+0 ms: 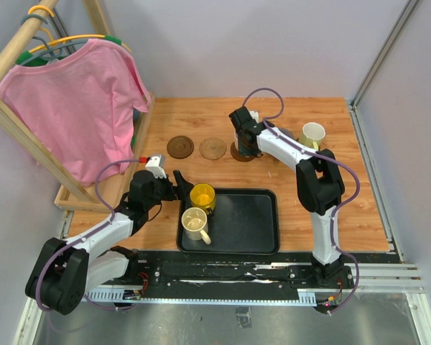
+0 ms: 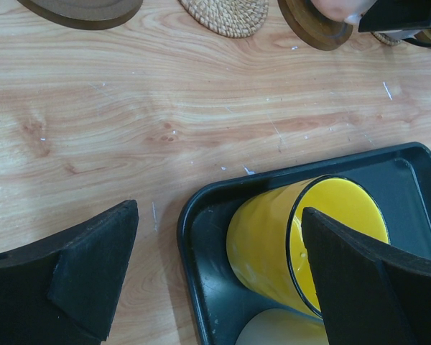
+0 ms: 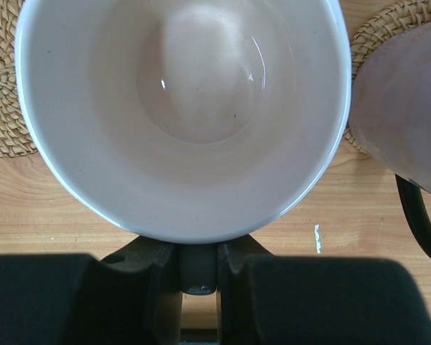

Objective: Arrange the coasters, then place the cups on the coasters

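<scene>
My right gripper (image 3: 198,262) is shut on the handle of the pink cup (image 3: 179,108) and holds it upright over a dark coaster (image 1: 237,154); whether the cup rests on it I cannot tell. A dark coaster (image 1: 179,146) and a woven tan coaster (image 1: 212,148) lie bare to its left. To the right, a purple-grey cup (image 3: 406,108) stands on a woven coaster (image 3: 388,43), with a pale yellow-green cup (image 1: 313,134) beyond. My left gripper (image 2: 219,277) is open at the yellow cup (image 2: 273,244) in the tray; one finger is just left of the cup's rim, the other over the table. The cream cup (image 1: 195,223) stands beside it.
The black tray (image 1: 251,223) lies at the near middle of the wooden table. A wooden rack with a pink shirt (image 1: 72,100) on a hanger stands at the left edge, close to my left arm. Grey walls close off the back and right.
</scene>
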